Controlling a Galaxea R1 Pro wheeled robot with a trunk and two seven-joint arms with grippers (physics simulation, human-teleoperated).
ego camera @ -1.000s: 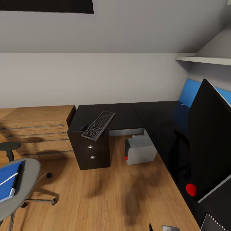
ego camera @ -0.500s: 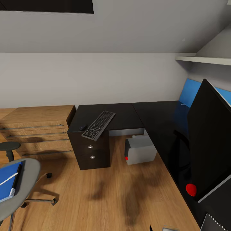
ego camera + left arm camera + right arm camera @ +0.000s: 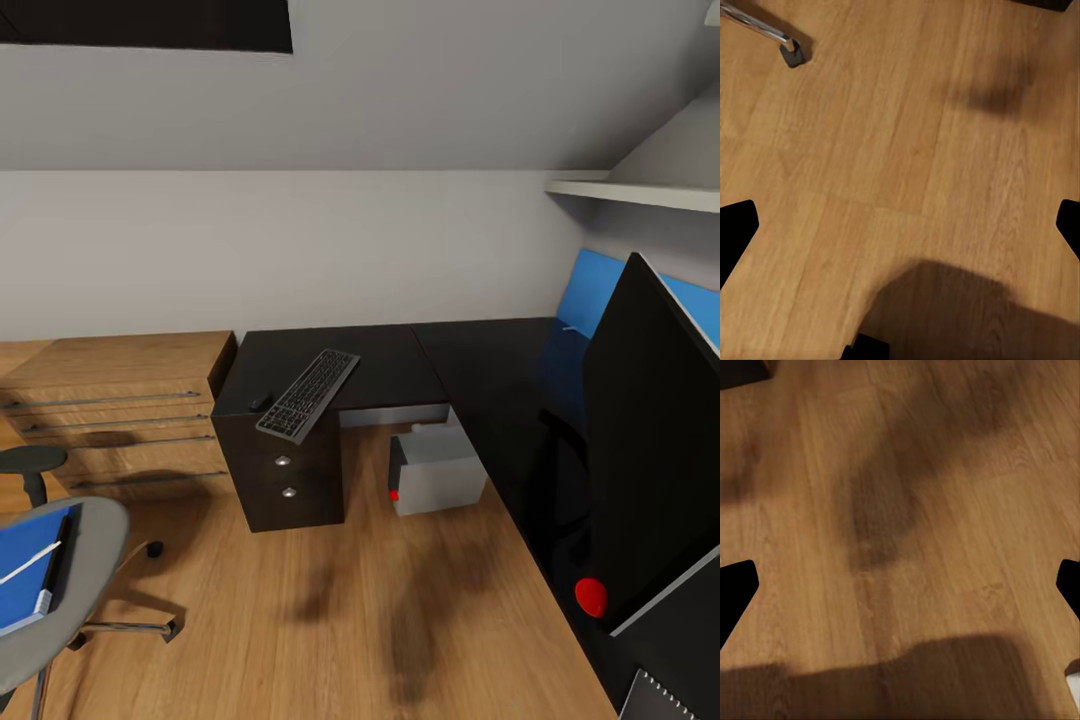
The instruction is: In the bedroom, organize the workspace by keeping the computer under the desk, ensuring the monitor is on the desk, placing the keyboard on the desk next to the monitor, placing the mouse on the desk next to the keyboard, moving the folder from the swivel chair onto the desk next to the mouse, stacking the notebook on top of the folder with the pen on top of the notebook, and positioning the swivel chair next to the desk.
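The black desk (image 3: 470, 365) runs from centre to right in the head view. On its far wing, the keyboard (image 3: 308, 393) lies slanted over the front edge, with the small mouse (image 3: 260, 402) beside it. The grey computer (image 3: 437, 470) stands on the floor under the desk. The big monitor (image 3: 650, 440) stands on the near right wing, and a corner of the notebook (image 3: 655, 700) shows below it. At lower left, the swivel chair (image 3: 90, 545) carries the blue folder (image 3: 25, 585) with the white pen (image 3: 30, 563) on it. My left gripper (image 3: 900, 232) and right gripper (image 3: 900, 592) hang open over bare floor.
A light wooden drawer chest (image 3: 120, 400) stands left of the desk, with the swivel chair's dark armrest in front of it. A white shelf (image 3: 630, 190) juts out above the monitor. A chair caster (image 3: 791, 52) is near my left gripper. Wooden floor (image 3: 330, 600) lies between chair and desk.
The head view has tilted up slightly, so everything sits a few pixels lower. The small gripper parts seen at the bottom edge have dropped out of the picture. Nothing on the desk or chair moved.
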